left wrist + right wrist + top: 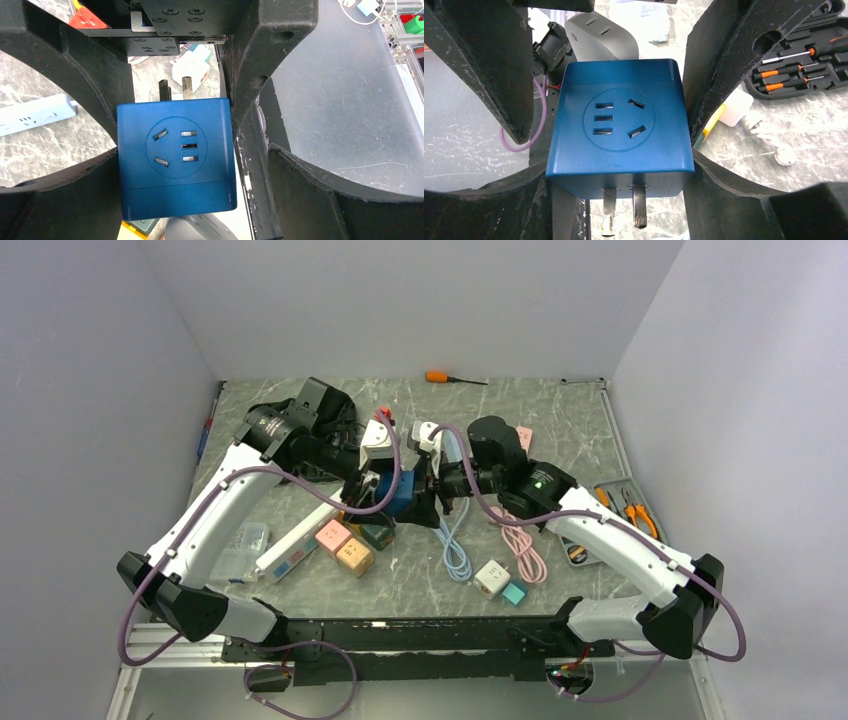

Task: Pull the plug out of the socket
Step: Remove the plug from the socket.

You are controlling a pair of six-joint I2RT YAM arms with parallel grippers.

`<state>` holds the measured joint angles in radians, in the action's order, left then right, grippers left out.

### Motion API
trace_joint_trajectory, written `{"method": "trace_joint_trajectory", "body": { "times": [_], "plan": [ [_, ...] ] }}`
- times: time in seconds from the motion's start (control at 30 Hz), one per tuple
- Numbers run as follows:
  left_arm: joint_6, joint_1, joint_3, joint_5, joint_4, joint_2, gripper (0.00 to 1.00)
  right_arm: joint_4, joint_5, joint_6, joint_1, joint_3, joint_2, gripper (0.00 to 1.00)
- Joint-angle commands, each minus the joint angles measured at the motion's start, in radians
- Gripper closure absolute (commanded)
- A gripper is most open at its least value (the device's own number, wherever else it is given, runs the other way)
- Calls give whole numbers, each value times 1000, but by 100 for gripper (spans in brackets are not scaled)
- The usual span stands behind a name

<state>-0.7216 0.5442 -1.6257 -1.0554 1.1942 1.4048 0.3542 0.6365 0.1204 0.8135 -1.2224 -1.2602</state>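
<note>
The plug is a blue cube adapter [402, 492] [175, 160] [619, 135], held up above the table between the two wrists. Its two metal prongs [624, 207] are bare and sit in no socket. My right gripper [425, 495] [620, 165] is shut on the cube, its pads pressing both side faces. My left gripper [385, 490] [194, 152] is open around the same cube, with a gap showing between the cube and its right finger [300, 190]. A grey slotted block [599, 37] [200, 230] shows just beyond the cube. I cannot tell if it is the socket.
A white power strip [295, 540] lies at the left with pink [333, 534] and tan [355, 556] cubes beside it. Blue [455, 540] and pink [530, 550] cables, a white cube [492, 576], a screwdriver kit [620, 510] and an orange screwdriver [440, 377] lie around.
</note>
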Motion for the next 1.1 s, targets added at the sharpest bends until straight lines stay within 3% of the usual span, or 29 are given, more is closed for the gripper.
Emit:
{"method": "trace_joint_trajectory", "body": {
  "times": [0.0, 0.33, 0.8, 1.07],
  "plan": [
    [-17, -5, -42, 19, 22, -60, 1, -64, -53, -3, -9, 6, 74, 100],
    [-68, -41, 20, 227, 11, -132, 1, -34, -36, 12, -10, 11, 120, 100],
    [-39, -59, 121, 139, -37, -137, 1, -122, -43, -19, -10, 42, 156, 100],
    [60, -99, 199, 93, -216, -167, 1, -225, 1, -75, -9, 94, 188, 100]
  ]
}}
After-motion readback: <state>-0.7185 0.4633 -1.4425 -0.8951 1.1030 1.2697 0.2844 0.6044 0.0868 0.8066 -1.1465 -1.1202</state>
